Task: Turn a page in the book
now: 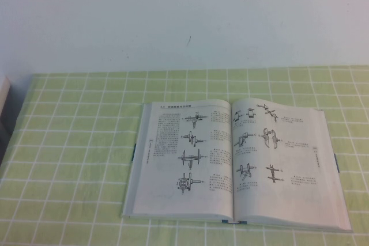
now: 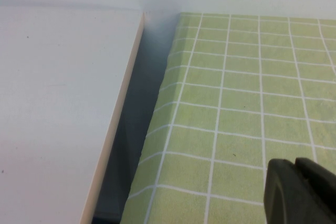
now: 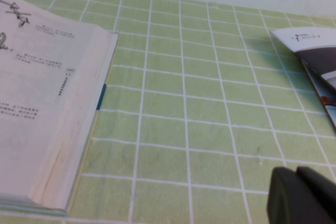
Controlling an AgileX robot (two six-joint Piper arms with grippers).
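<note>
An open book [image 1: 233,162] with diagrams and printed text lies flat on the green checked tablecloth, at the front middle-right in the high view. Its right page and page block also show in the right wrist view [image 3: 52,93]. Neither arm shows in the high view. My left gripper [image 2: 299,190] is shut and empty, low over the cloth near the table's left edge, far from the book. My right gripper [image 3: 302,195] is shut and empty, over the cloth to the right of the book, apart from it.
A white board or surface [image 2: 58,108] stands beside the table's left edge, with a dark gap between. A magazine or leaflet [image 3: 315,72] lies on the cloth to the right of the book. A white wall [image 1: 184,15] runs behind the table.
</note>
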